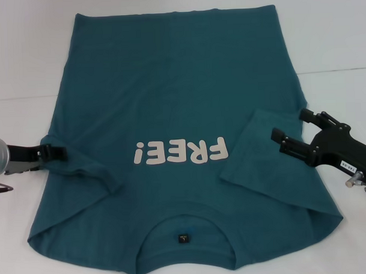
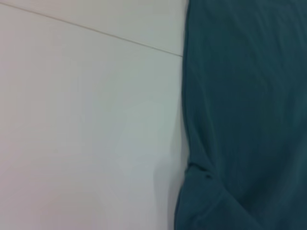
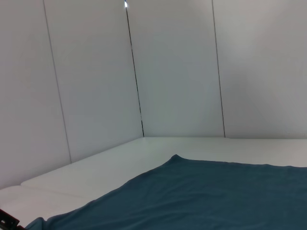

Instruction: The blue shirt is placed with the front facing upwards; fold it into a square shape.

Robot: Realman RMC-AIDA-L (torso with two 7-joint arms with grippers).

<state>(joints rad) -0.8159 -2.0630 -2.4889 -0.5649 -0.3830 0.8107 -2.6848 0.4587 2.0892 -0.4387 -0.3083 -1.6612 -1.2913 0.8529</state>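
Observation:
The blue shirt lies flat on the white table, front up, with the pale "FREE!" print and the collar with its black label nearest me. Both short sleeves are folded inward onto the body. My left gripper sits at the shirt's left edge, by the folded left sleeve. My right gripper is open, its two black fingers spread above the outer edge of the folded right sleeve, holding nothing. The left wrist view shows the shirt's edge; the right wrist view shows its far part.
The white table extends around the shirt, with a seam line across it. White wall panels stand behind the table. The shirt's collar end has white table showing below it.

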